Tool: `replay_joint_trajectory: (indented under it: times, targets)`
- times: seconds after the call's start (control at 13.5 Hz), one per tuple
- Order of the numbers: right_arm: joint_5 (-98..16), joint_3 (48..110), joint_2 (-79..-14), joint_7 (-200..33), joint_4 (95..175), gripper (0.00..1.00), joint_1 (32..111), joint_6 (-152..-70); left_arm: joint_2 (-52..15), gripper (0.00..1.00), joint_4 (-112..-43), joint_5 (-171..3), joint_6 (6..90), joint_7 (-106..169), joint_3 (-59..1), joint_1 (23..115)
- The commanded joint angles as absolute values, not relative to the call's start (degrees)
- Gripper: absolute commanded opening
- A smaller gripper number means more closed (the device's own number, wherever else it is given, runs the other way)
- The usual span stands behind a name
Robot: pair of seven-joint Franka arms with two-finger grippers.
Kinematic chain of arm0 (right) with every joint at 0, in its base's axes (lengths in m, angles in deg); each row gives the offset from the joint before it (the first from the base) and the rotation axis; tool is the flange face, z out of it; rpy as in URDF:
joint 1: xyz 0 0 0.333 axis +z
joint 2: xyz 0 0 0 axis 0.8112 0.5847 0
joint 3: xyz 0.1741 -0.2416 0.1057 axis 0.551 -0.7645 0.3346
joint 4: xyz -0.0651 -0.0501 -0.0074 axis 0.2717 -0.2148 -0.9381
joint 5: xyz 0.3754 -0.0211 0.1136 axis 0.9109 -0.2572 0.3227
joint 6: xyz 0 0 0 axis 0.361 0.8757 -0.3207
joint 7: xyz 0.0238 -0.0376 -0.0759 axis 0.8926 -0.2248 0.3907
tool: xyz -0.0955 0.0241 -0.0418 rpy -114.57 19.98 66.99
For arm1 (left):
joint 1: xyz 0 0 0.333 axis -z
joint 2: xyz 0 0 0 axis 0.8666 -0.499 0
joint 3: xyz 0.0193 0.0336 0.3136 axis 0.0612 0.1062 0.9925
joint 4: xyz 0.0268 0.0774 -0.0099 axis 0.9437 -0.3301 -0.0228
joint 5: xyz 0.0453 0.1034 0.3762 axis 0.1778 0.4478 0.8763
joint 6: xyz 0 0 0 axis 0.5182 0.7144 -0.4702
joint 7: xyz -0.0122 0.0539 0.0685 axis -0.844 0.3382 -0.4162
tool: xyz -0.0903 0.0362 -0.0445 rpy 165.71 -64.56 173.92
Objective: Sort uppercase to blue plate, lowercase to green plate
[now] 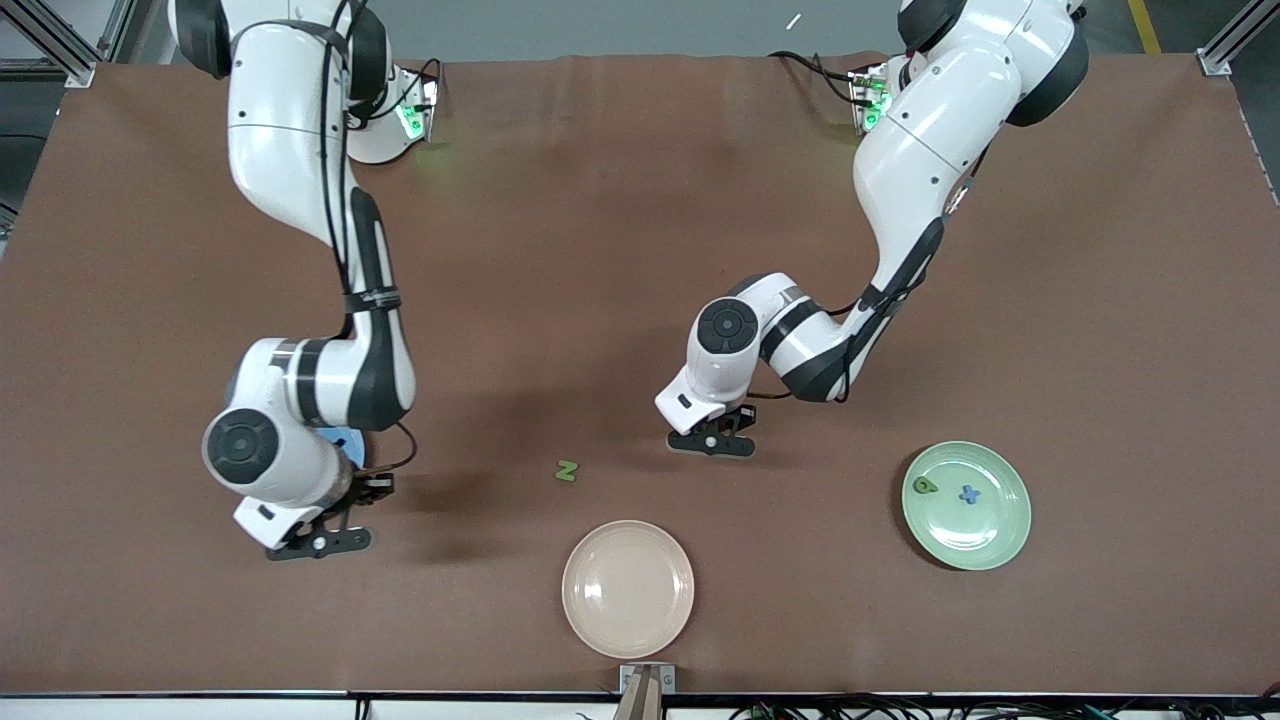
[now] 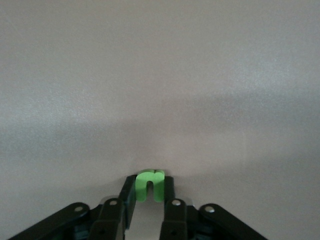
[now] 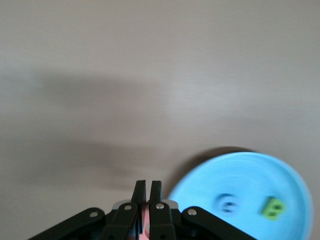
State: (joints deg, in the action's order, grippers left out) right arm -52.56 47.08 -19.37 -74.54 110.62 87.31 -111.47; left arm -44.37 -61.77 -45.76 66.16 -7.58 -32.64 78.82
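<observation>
Green foam n/u letter (image 2: 150, 184) sits pinched in the left gripper (image 2: 149, 192); at nine o'clock, the right gripper (image 3: 146, 192) clamps something pink beside the blue plate (image 3: 250, 172).

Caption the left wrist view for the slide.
Left hand shut on a small green foam n/u-shaped letter over the bare brown table.
</observation>
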Motion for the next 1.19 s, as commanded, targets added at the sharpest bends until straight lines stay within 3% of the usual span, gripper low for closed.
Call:
replay_joint_trajectory:
  times: [0.0,0.15,0.22,0.3,0.37,0.52,0.81,1.11]
  targets:
    - [-51.3,47.8,-19.5,-66.0,111.9,0.00,81.8,-111.3,-44.0,0.05,-60.7,-45.0,65.7,-8.7,-32.2,78.3]
    - [-51.2,48.3,-19.0,-63.5,113.4,0.03,80.4,-111.8,-42.3,0.04,-60.8,-44.8,65.3,-8.7,-32.1,75.4]
    - [-51.0,48.3,-18.9,-63.6,114.5,0.12,80.1,-112.3,-41.5,0.04,-61.0,-44.6,65.2,-8.4,-32.1,73.5]
    - [-50.8,48.3,-18.9,-64.0,115.1,0.35,80.1,-112.8,-40.6,0.04,-61.3,-44.6,65.1,-8.2,-32.1,71.8]
    - [-50.1,48.3,-18.8,-64.0,116.0,0.66,80.0,-113.4,-40.5,0.04,-61.4,-44.5,65.1,-8.1,-32.1,70.5]
    - [-48.7,48.3,-18.9,-63.9,116.8,0.98,80.5,-113.8,-40.4,0.03,-61.2,-43.9,65.1,-7.6,-32.0,67.6]
    - [-48.1,48.3,-20.0,-71.1,116.7,1.00,85.7,-112.7,-37.1,0.02,-61.4,-43.8,56.7,-2.0,-32.0,63.2]
    - [-48.0,48.3,-20.7,-90.2,115.2,1.00,95.8,-112.4,-37.1,0.01,-61.6,-43.7,56.5,0.8,-32.1,57.6]
